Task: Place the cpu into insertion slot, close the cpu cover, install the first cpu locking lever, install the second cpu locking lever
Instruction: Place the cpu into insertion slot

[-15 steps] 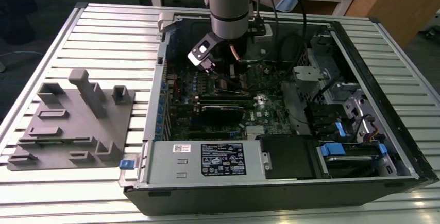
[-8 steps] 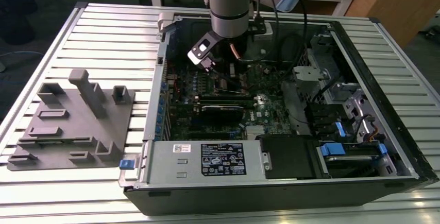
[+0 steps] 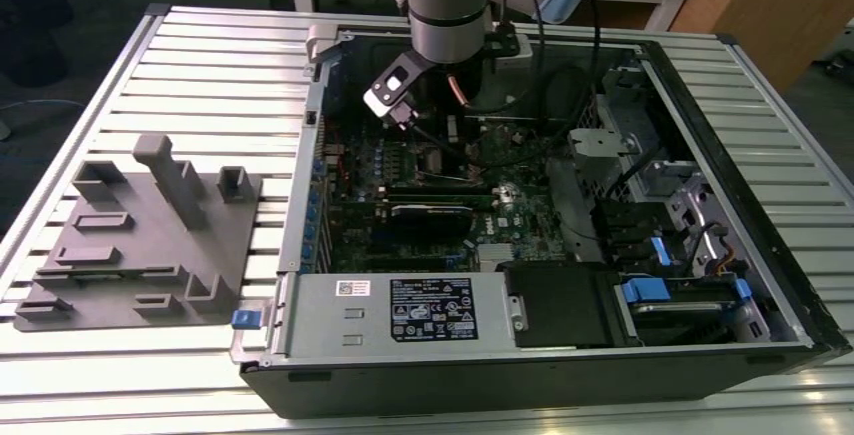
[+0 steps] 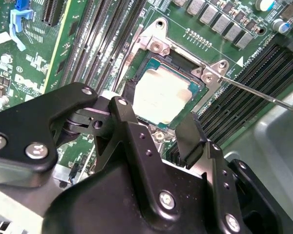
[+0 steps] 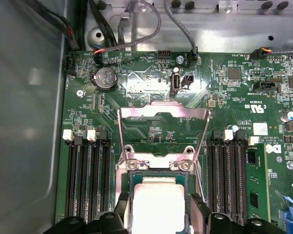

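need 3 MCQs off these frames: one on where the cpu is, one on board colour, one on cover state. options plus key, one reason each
1. Where is the cpu?
A. on the grey fixture beside the case
B. in the slot
C. on the drive cage

2. What colour is the board?
A. blue
B. red
C. green

3. What state is the cover in?
A. swung open, off the cpu
B. shut over the cpu
C. missing

Key:
1 B: its silvery top sits inside the slot's rim in both wrist views.
2 C: the board is green all around the slot.
3 A: the frame is hinged back clear of the cpu, whose top is bare.
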Controlling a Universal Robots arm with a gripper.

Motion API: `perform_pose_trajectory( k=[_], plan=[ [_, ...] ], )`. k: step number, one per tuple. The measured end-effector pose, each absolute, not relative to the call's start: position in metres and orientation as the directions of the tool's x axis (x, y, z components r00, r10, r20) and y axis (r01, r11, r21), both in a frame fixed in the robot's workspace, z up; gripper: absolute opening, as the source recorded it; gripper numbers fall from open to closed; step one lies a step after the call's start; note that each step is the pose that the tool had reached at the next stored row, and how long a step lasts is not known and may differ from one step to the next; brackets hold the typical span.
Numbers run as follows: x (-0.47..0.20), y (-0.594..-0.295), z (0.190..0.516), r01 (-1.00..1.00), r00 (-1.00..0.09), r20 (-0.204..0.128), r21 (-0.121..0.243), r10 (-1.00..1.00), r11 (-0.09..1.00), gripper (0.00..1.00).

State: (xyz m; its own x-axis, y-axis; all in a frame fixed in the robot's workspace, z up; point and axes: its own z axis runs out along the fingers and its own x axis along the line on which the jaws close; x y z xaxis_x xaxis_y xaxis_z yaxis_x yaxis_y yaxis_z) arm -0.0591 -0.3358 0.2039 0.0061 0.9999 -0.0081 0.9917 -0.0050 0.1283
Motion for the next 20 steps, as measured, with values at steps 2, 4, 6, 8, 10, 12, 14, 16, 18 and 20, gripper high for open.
perform_pose_trajectory(
  k=[2, 4, 6, 8, 10, 12, 14, 16, 18, 20],
  plan=[
    [-0.0591, -0.3358, 0.2039, 0.992, 0.006, -0.008, 0.128, 1.000, -0.005, 0.60],
    [-0.0591, -0.3359, 0.2040, 0.992, 0.006, -0.008, 0.128, 1.000, -0.005, 0.60],
    [-0.0591, -0.3359, 0.2041, 0.992, 0.006, -0.008, 0.128, 1.000, -0.005, 0.60],
    [-0.0591, -0.3359, 0.2041, 0.992, 0.006, -0.008, 0.128, 1.000, -0.005, 0.60],
    [-0.0591, -0.3359, 0.2041, 0.992, 0.006, -0.008, 0.128, 1.000, -0.005, 0.52],
    [-0.0591, -0.3359, 0.2041, 0.992, 0.006, -0.008, 0.128, 1.000, -0.005, 0.45],
    [-0.0591, -0.3359, 0.2041, 0.992, 0.006, -0.008, 0.128, 1.000, -0.005, 0.40],
    [-0.0591, -0.3358, 0.2041, 0.992, 0.006, -0.008, 0.128, 1.000, -0.005, 0.34],
    [-0.0591, -0.3359, 0.2042, 0.992, 0.006, -0.008, 0.128, 1.000, -0.005, 0.22],
    [-0.0591, -0.3359, 0.2042, 0.992, 0.006, -0.008, 0.128, 1.000, -0.005, 0.16]
  ],
)
